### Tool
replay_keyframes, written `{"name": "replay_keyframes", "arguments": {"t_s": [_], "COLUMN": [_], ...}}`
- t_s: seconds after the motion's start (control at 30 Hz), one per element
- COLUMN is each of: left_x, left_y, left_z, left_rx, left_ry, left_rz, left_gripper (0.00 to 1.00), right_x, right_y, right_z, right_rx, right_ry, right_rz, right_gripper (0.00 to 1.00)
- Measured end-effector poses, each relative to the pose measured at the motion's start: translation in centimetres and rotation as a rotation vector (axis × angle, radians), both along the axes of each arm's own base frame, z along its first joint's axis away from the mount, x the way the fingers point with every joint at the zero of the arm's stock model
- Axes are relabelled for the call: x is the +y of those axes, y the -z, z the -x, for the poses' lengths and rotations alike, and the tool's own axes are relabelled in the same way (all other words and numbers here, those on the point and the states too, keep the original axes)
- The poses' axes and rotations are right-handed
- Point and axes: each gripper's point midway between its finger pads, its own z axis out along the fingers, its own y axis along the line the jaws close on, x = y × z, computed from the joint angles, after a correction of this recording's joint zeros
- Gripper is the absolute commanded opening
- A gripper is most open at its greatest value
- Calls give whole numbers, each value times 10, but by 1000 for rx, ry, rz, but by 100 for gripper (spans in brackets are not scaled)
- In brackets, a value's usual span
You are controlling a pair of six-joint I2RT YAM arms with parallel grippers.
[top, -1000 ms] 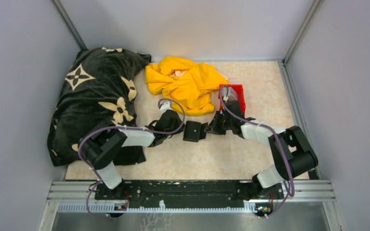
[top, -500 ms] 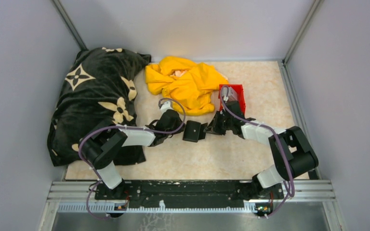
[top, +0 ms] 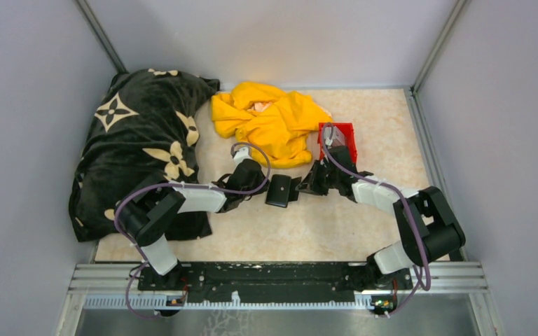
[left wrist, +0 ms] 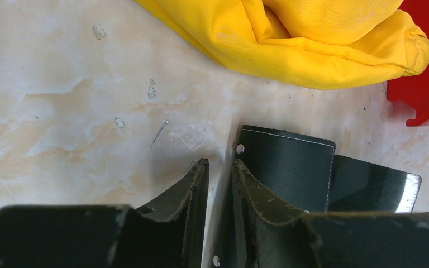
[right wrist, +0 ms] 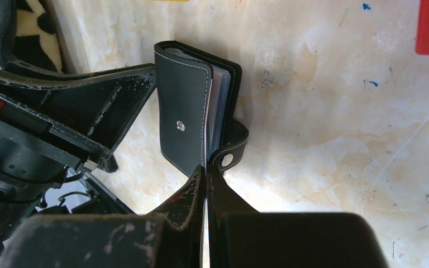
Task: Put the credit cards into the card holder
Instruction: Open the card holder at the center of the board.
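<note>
Left pincer (left wrist: pixel 218 184) rests against the card holder's (top: pixel 279 190) edge; right pincer (right wrist: pixel 206 187), pinched shut at its cover, should peel it open slowly while the left stays put

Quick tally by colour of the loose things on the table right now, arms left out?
Black: 2, the card holder and the flower-patterned black cloth
Yellow: 1, the crumpled cloth
Red: 1, the plastic bin
Total: 4

both hands (top: pixel 260 192) (top: pixel 304 187) meet at the black card holder (top: pixel 279 190).
</note>
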Motion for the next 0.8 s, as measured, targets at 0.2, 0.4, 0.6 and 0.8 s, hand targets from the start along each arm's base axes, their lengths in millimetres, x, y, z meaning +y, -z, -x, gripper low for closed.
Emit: {"name": "replay_keyframes", "arguments": {"t_s": [0.2, 0.4, 0.6, 0.8], "left_x": [0, 0, 0, 0], "left_y": [0, 0, 1, 1], "left_z": [0, 0, 0, 1], "left_rx": [0, -2, -4, -4], "left_ry": [0, -2, -4, -4], "left_rz": [-2, -5, -9, -13], "left_gripper": [31, 31, 31, 30], "right_x": [-1, -2, -1, 1], "right_y": [4, 9, 10, 7], "right_z": [3, 8, 8, 7], "right_rx": [1, 17, 13, 8], "right_ry": [-1, -1, 0, 4], "right_rz": [-1, -3, -16, -29], "right_gripper": [0, 0, 0, 0]}}
